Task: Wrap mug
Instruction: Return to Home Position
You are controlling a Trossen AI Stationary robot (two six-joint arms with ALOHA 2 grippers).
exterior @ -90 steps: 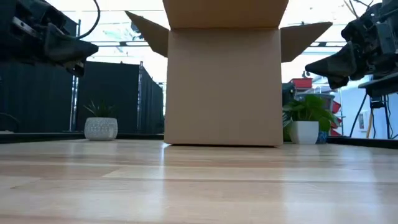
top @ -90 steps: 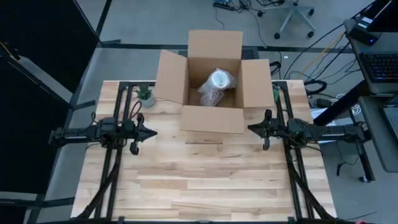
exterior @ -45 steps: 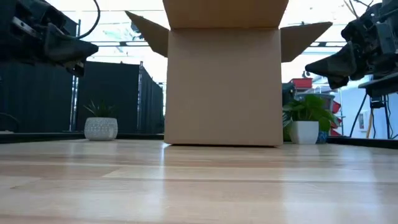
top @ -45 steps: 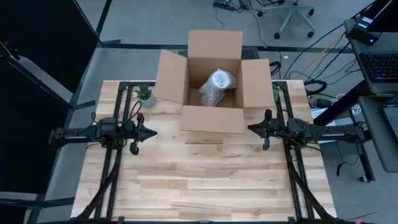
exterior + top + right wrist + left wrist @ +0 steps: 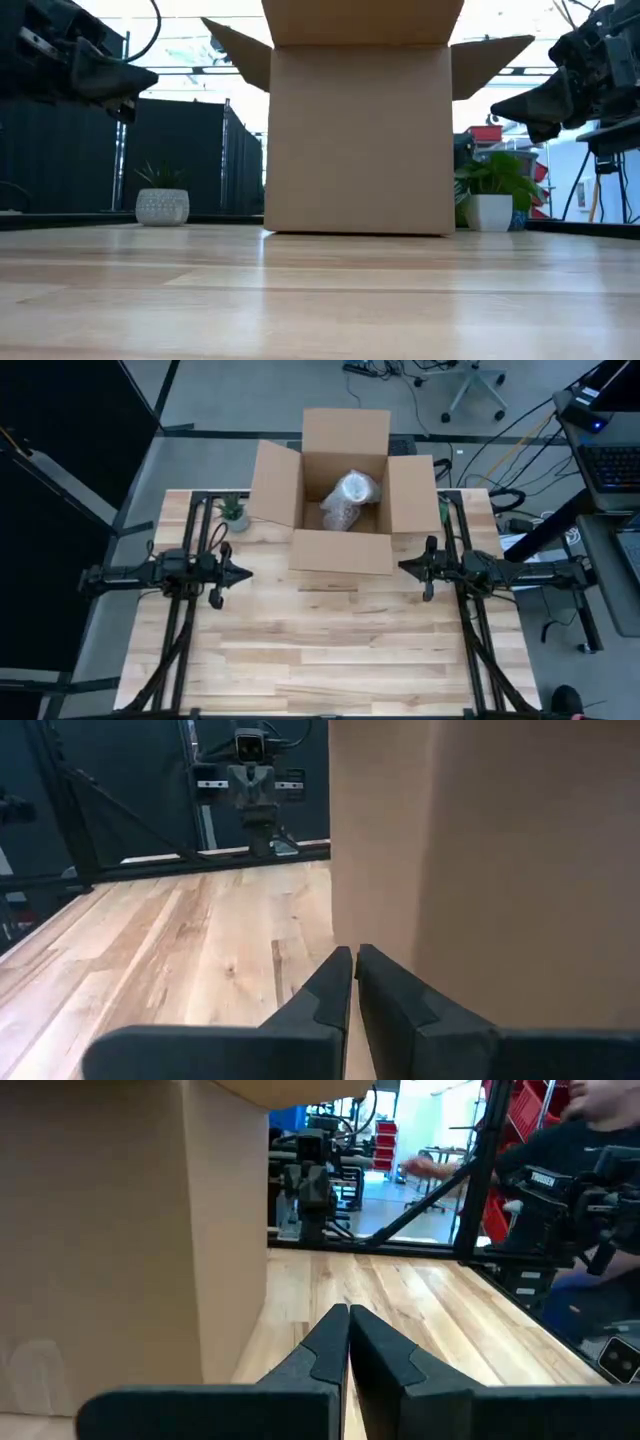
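Note:
An open cardboard box [image 5: 345, 500] stands on the table's far half. Inside it lies a bundle in clear bubble wrap [image 5: 349, 500], resting on the box's floor; the mug itself is hidden by the wrap. My left gripper [image 5: 246, 573] hovers shut above the table, left of the box's near wall. My right gripper [image 5: 402, 566] hovers shut on the box's right, pointing toward it. In the wrist views, the fingertips of each gripper [image 5: 348, 1312] [image 5: 354, 952] meet with nothing between them.
A small potted plant in a white pot [image 5: 234, 512] stands at the table's far left, another plant [image 5: 490, 190] at the far right. The box's flaps [image 5: 273, 485] spread outward. Bare wooden tabletop [image 5: 320, 650] stretches across the near half.

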